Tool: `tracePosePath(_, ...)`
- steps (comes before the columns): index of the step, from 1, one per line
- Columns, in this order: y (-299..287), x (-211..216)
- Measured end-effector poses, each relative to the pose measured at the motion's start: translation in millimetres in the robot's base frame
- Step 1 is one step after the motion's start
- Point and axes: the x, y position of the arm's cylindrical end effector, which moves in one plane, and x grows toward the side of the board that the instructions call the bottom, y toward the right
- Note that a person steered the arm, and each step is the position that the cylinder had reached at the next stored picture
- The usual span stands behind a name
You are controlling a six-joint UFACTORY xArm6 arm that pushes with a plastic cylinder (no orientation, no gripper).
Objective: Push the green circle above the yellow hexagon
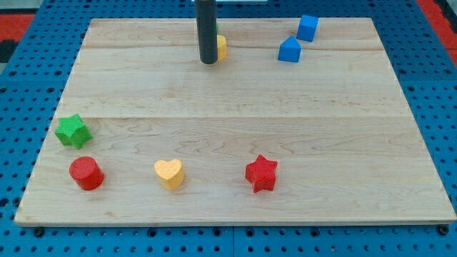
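A pale wooden board (235, 135) lay on a blue pegboard table (21, 107). My tip (208, 61) stood near the view's top edge, hiding most of a yellow block (222, 47), shape unclear. The arm carried no claw, only the rod.

Only a sliver of the green circle showed beside the rod; a green star (72, 131) sat at the left edge. Along the bottom lay a red cylinder (86, 173), yellow heart (169, 173) and red star (261, 173); two blue blocks (289, 51) (308, 28) sat top right.
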Motion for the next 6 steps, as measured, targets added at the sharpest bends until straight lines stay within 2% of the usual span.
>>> tracePosePath(1,-48,-11)
tracePosePath(2,-30,-17)
tracePosePath(3,19,-21)
tracePosePath(4,26,-15)
tracePosePath(5,-30,-3)
tracePosePath(6,-71,-42)
